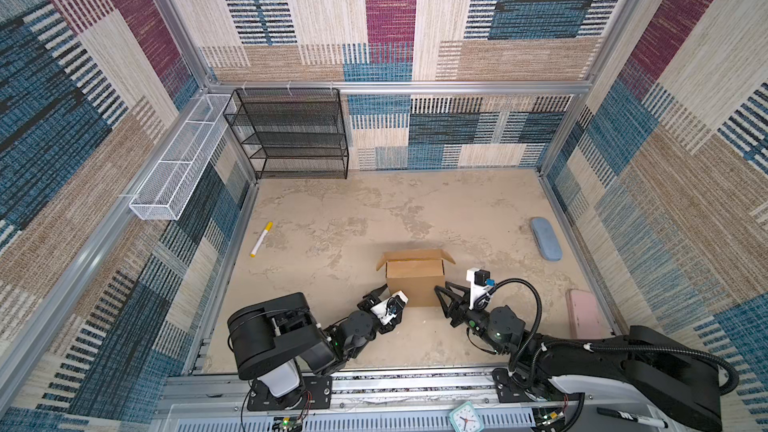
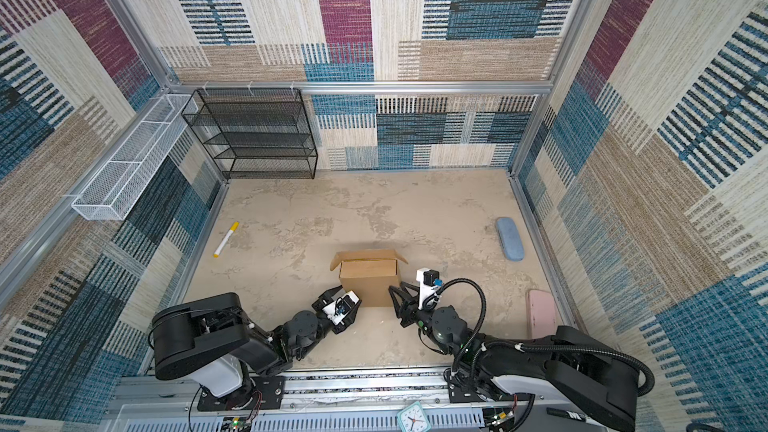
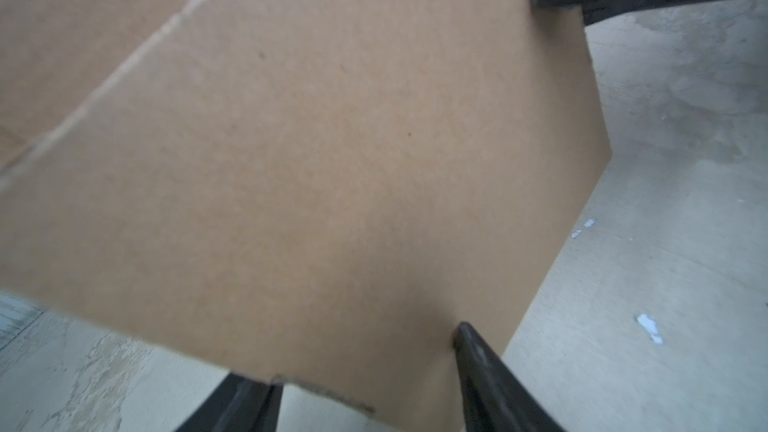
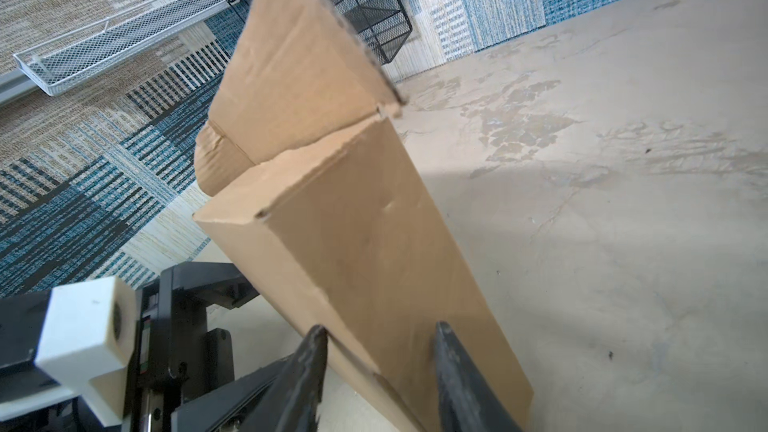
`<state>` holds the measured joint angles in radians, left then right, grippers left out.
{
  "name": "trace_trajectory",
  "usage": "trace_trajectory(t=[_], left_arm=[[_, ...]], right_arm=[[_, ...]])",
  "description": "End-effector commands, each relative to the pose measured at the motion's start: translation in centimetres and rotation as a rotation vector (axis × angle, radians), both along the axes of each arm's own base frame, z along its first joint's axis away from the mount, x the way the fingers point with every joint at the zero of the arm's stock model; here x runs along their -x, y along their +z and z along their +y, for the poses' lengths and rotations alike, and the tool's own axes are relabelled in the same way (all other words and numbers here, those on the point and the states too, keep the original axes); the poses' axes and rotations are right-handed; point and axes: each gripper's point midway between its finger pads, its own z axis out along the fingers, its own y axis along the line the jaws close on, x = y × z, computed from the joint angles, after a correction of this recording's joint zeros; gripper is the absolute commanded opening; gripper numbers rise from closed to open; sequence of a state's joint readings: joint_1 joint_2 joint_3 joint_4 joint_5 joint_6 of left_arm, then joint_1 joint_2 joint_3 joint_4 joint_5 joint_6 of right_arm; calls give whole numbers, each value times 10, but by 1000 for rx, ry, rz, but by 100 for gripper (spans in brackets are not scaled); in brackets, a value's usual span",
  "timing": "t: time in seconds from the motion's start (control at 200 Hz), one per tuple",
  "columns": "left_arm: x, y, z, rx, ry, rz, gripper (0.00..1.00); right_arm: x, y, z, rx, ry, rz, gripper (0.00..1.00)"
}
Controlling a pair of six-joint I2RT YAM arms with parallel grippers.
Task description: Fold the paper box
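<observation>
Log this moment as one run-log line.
paper box: far-end flaps open | left gripper: open, astride box edge | right gripper: straddles box corner, grip unclear

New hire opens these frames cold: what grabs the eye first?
The brown paper box standing near the front middle of the table, top flaps open, with the left gripper and right gripper at its lower corners, one each side. Then the loud patchwork carpet walls all round, and the black mesh rack at the back left corner.
</observation>
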<state>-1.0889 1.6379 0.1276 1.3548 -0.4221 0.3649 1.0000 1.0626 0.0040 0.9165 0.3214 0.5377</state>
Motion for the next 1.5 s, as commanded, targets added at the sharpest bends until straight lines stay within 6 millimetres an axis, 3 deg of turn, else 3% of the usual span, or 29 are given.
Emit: trace_trajectory(t=[0.0,0.491,1.497], left_arm=[[2,12,-10,34,-38,-35,67],[-1,8,-8,4,3,-47,68],[-2,2,-6,-15,43,-44,72]], right_arm=[[30,-71,-35,126,29,120,45],[26,-87,-44,174,-30,178,47],[27,-90,-45,255,-87,149,49]])
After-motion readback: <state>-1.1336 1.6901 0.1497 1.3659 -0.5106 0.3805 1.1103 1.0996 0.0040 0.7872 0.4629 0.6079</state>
